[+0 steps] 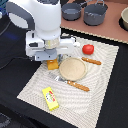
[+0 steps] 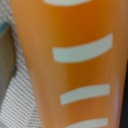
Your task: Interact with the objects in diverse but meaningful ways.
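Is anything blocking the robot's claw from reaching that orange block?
Nothing visible does. The gripper is right at the orange ridged block, which fills the wrist view. The plate lies beside it.

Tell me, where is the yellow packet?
In the exterior view the yellow packet lies on the striped mat, near its front edge, below the tan plate.

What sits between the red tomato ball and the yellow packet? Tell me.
In the exterior view, the round tan plate lies between the red tomato ball and the yellow packet, with a wooden-handled utensil at its edge.
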